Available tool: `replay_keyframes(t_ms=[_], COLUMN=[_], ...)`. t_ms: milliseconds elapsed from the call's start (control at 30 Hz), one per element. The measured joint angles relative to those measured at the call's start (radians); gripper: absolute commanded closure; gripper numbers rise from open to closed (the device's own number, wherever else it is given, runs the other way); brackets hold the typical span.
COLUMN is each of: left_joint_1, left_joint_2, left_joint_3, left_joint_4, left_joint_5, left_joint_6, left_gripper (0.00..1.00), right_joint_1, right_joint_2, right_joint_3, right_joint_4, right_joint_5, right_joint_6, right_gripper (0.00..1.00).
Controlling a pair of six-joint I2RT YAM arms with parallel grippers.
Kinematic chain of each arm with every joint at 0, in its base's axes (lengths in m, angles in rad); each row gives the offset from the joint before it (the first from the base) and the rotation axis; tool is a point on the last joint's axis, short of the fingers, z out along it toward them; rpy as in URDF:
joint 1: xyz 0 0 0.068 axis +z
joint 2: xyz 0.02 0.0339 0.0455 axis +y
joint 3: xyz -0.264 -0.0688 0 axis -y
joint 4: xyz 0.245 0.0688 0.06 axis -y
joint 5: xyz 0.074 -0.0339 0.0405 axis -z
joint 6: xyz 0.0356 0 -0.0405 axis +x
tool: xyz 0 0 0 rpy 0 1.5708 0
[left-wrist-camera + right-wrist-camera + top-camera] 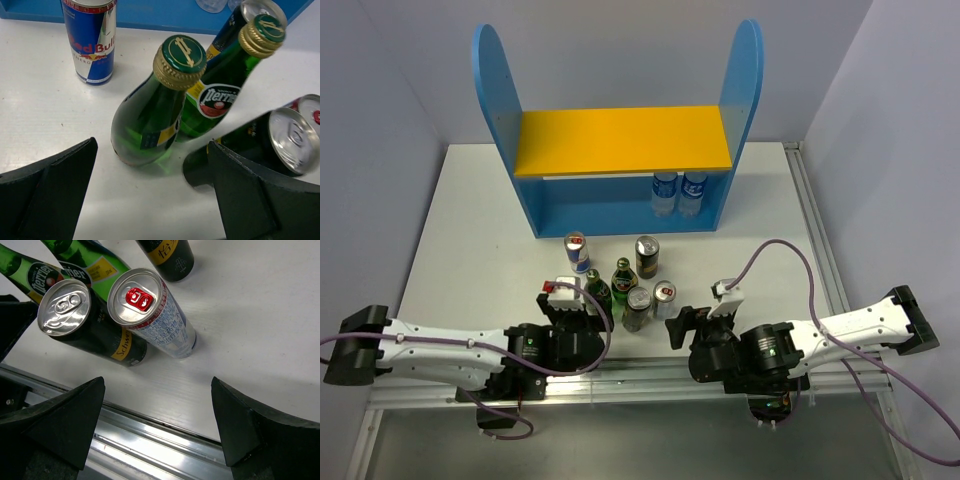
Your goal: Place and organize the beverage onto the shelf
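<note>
1. The beverage (623, 280) stands in a tight cluster on the table (470, 230), just ahead of both pairs of jaws. The shelf (495, 90) lies well beyond the cluster, with only two clear bottles (678, 192) on its lower level.
2. Your left gripper (152, 165) is spread wide and holds nothing. The near green bottle (147, 115) sits in line with the gap, slightly ahead of the tips. The second green bottle (225, 85) is close behind it, and a dark can (272, 145) stands just ahead of the right-hand finger (250, 195).
3. Your right gripper (157, 390) is likewise spread and empty. The silver can (150, 315) is ahead of its gap, with the dark can just beside it on the left-finger side.
4. If you close in on the near bottle, the right-hand finger could clip the dark can. The narrow-necked bottle may also tip if it is pushed.
5. If you go for the silver can, the left finger has little room and may shove the dark can into the bottles.
</note>
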Motion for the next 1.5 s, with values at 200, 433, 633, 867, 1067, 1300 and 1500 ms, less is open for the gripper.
replay_keyframes(t_ms=[200,433,633,867,1067,1300,1500], left_joint_1=[0.131,0.206,0.223,0.237,0.27,0.323,0.359], left_joint_2=[0.016,0.075,0.206,0.351,0.418,0.467,0.482], left_joint_3=[-0.074,-0.121,-0.133,-0.133,-0.132,-0.132,-0.133], left_joint_4=[0.281,0.477,0.546,0.601,0.698,0.789,0.826], left_joint_5=[0.087,0.169,0.193,0.208,0.188,0.183,0.192], left_joint_6=[0.222,0.328,0.33,0.322,0.319,0.325,0.334], left_gripper=[0.01,0.01,0.03,0.04,0.08,0.16,0.38], right_joint_1=[0.0,0.0,0.0,0.0,0.0,0.0,0.0], right_joint_2=[-0.022,-0.043,-0.065,-0.076,-0.093,-0.105,-0.104], right_joint_3=[-0.016,-0.043,-0.056,-0.062,-0.078,-0.083,-0.083], right_joint_4=[0.005,0.006,0.021,0.043,0.064,0.084,0.104], right_joint_5=[0.0,0.0,0.001,0.0,0.0,0.0,-0.001], right_joint_6=[0.009,0.016,0.007,-0.011,-0.034,-0.057,-0.076], right_gripper=[0.06,0.05,0.05,0.04,0.04,0.04,0.04])
